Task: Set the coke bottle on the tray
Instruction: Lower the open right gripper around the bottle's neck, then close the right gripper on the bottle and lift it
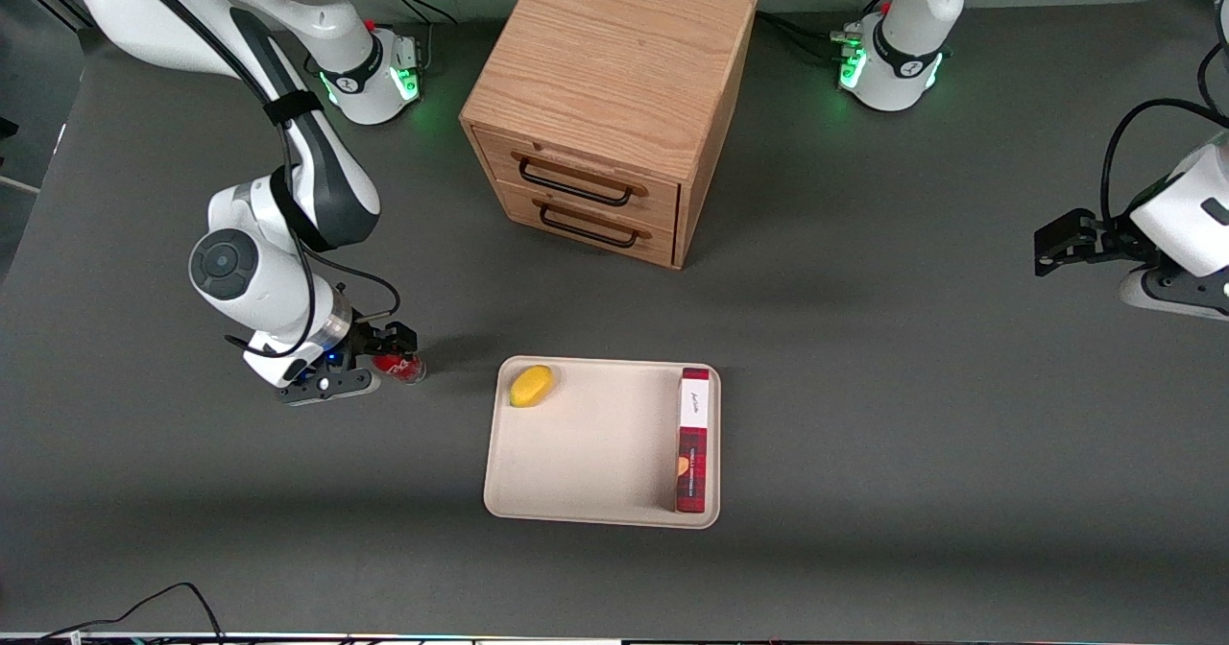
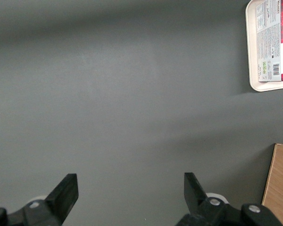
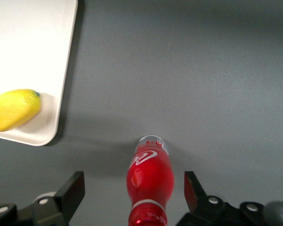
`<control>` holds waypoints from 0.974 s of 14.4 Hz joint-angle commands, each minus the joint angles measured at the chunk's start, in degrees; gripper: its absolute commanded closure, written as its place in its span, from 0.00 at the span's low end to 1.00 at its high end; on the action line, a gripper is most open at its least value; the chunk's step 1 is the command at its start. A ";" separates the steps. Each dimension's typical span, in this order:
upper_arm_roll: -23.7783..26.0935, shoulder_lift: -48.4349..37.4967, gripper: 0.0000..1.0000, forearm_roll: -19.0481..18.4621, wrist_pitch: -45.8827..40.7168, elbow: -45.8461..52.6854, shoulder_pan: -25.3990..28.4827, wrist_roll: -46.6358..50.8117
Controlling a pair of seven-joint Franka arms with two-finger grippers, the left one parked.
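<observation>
The coke bottle [image 1: 401, 366] is a small red bottle with a white script logo and clear base. It stands on the grey table beside the beige tray [image 1: 586, 463], toward the working arm's end. My gripper [image 1: 389, 348] is low over the bottle. In the right wrist view the bottle [image 3: 150, 181] sits between the two black fingers [image 3: 71, 190], which stand wide apart and do not touch it; the gripper [image 3: 132, 188] is open. The tray's corner [image 3: 52, 127] shows there too.
A yellow lemon [image 1: 531, 385] lies in the tray's corner nearest the bottle, seen also in the right wrist view [image 3: 13, 109]. A red-and-white box [image 1: 694, 439] lies along the tray's edge toward the parked arm. A wooden drawer cabinet [image 1: 614, 98] stands farther from the front camera.
</observation>
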 commanded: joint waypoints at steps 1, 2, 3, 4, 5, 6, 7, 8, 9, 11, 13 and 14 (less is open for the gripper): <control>-0.06 -3.35 0.08 -1.57 2.89 -5.53 0.34 1.95; -0.06 -3.96 0.09 -1.57 2.98 -6.24 0.34 1.95; -0.06 -4.92 0.09 -1.57 2.98 -7.20 0.08 1.95; -0.06 -6.07 0.09 -1.65 2.98 -8.17 -0.10 1.86; -0.06 -6.60 0.09 -1.65 2.98 -8.53 -0.19 1.68; -0.06 -6.78 0.09 -1.65 2.80 -8.53 -0.28 1.42; -0.06 -6.95 0.09 -1.65 2.71 -8.53 -0.28 1.42; -0.14 -7.04 0.09 -1.57 2.71 -8.53 -0.28 1.33; -0.06 -7.13 0.11 -1.57 2.71 -8.44 -0.28 1.33; -0.14 -7.13 0.21 -1.65 2.71 -8.44 -0.37 1.33; -0.06 -7.13 0.37 -1.57 2.63 -8.44 -0.45 1.24; -0.06 -7.13 0.53 -1.65 2.63 -8.44 -0.80 1.24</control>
